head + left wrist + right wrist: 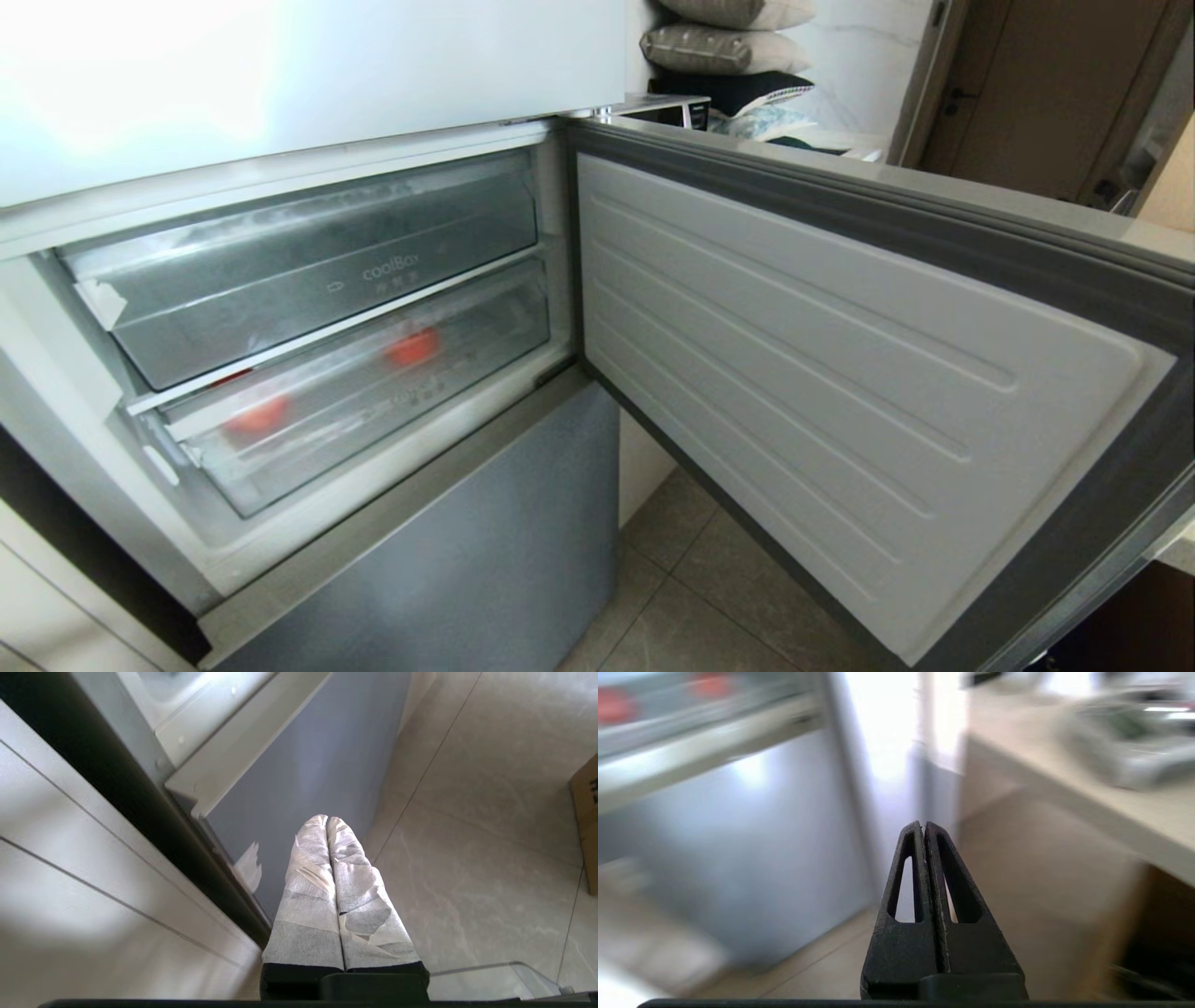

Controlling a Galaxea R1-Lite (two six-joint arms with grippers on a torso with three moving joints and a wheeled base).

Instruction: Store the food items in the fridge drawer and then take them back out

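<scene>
The fridge drawer, a clear bin with a frosted front, sits in the open compartment under the coolBox bin. Two food items show through its front as blurred red-orange blobs, one at the left and one further right; which is which I cannot tell. Neither gripper is in the head view. My left gripper, its fingers wrapped in white tape, is shut on nothing and hangs low before the fridge's lower panel. My right gripper is shut and empty, below the drawer; the food items lie well beyond its tips.
The compartment's door stands swung wide to the right. The coolBox bin sits above the drawer, and a grey-blue lower panel lies below it. Tiled floor, a cardboard box and a white cabinet are nearby.
</scene>
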